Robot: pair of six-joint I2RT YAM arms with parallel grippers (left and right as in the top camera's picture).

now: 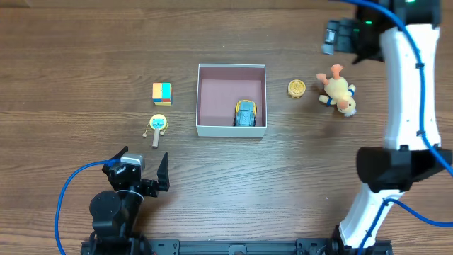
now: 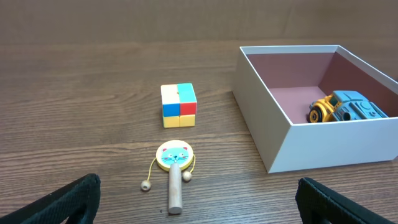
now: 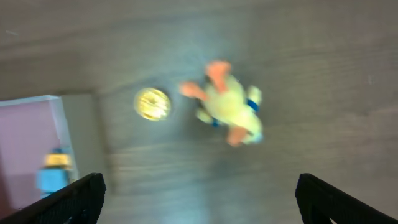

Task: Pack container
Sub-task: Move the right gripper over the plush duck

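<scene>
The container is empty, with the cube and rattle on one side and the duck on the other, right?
Not empty: the overhead view shows a toy car inside the container. The cube and rattle do lie on one side, the duck on the other.

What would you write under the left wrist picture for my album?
A toy car sits in the white box; a colorful cube and a cat rattle lie outside.
</scene>
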